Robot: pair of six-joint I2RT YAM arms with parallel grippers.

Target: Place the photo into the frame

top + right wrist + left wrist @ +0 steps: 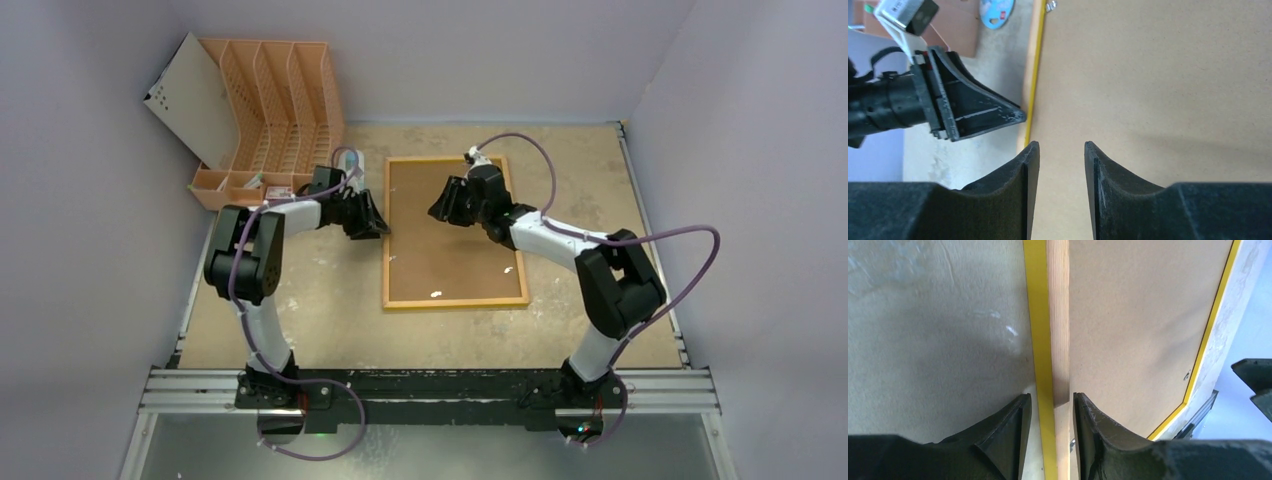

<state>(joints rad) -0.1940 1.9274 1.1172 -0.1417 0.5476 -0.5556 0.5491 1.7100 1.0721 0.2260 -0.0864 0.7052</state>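
Note:
The frame point(455, 301) lies flat on the table with its yellow rim all round and the brown backing board point(450, 250) filling it. No photo shows in any view. My left gripper point(375, 222) is at the frame's left side; in the left wrist view its open jaws point(1052, 399) straddle the yellow and wood-coloured edge point(1040, 315) with a little gap on each side. My right gripper point(445, 205) hovers open over the upper left of the board point(1158, 75), with nothing between its fingers point(1062, 147). The frame's yellow rim point(1036, 60) runs just left of it.
An orange slotted file rack point(280, 100) stands at the back left with a white perforated sheet point(195, 100) leaning on it and small items in its front trays point(250, 185). Walls close in on three sides. A metal rail point(430, 390) runs along the near edge.

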